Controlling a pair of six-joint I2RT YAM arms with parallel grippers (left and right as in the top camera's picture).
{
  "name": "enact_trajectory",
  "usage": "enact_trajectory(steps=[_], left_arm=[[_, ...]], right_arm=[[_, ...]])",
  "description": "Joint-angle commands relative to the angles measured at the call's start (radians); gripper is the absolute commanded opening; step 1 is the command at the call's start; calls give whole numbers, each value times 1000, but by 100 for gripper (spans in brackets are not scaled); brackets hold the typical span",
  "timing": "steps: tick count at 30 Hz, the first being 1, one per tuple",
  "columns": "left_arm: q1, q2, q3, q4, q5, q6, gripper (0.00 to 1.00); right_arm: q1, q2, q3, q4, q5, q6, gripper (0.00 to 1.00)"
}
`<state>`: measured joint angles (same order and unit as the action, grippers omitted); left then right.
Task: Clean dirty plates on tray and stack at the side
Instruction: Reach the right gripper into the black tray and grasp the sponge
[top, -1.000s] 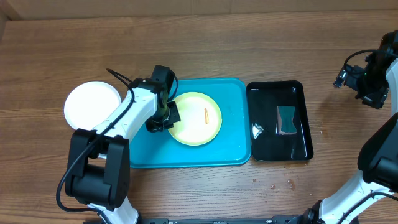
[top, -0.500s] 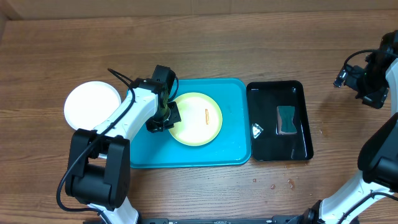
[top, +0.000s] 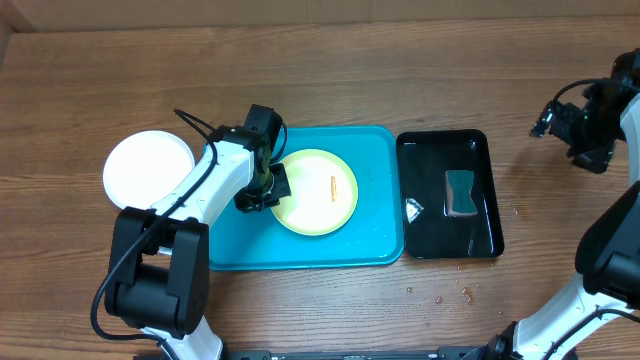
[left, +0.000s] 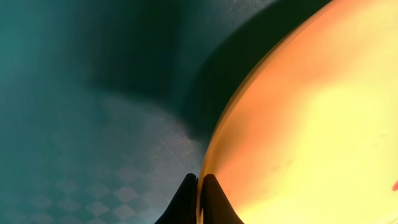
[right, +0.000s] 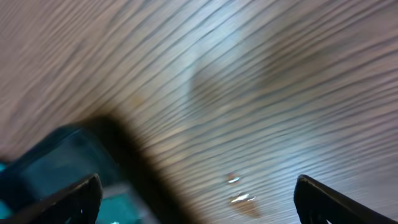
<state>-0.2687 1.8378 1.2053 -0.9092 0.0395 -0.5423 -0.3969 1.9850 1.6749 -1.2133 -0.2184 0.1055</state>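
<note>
The wooden bench (top: 350, 60) carries the turquoise tray (top: 380, 200) at centre, with a narrower black tray (top: 425, 240) just beside it on the right. A yellow-green plate (top: 315, 205) lies in the turquoise tray, and the left tool (top: 264, 188) is clamped on its left rim. A white plate (top: 148, 165) sits on the bench left of the tray, beyond the left arm. The black tray holds a dark sponge (top: 460, 193) and a small crumpled scrap (top: 413, 208). The right tool (right: 198, 199) hangs over bare wood at far right, fingers wide apart. An orange smear (top: 332, 185) marks the yellow-green plate.
</note>
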Motion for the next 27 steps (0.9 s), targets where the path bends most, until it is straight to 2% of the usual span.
enact_trajectory(steps=[1, 4, 9, 13, 18, 21, 27], left_arm=[[-7, 14, 18, 0, -21, 24, 4], [-7, 14, 18, -7, -21, 25, 4], [-7, 14, 18, -14, -21, 27, 4], [-7, 14, 18, -21, -21, 35, 4], [-7, 14, 18, -26, -21, 42, 5], [-7, 14, 18, -26, -21, 42, 5], [-7, 14, 18, -24, -22, 42, 7]], right_arm=[[4, -27, 21, -77, -208, 3, 100], [4, -27, 21, -103, -265, -9, 100], [5, -27, 21, -167, -266, -66, 92], [5, -27, 21, -191, -261, -78, 91], [18, -27, 21, -188, -261, -82, 82], [61, -27, 21, -188, -230, -108, 78], [223, -27, 21, -184, -29, -110, 78]])
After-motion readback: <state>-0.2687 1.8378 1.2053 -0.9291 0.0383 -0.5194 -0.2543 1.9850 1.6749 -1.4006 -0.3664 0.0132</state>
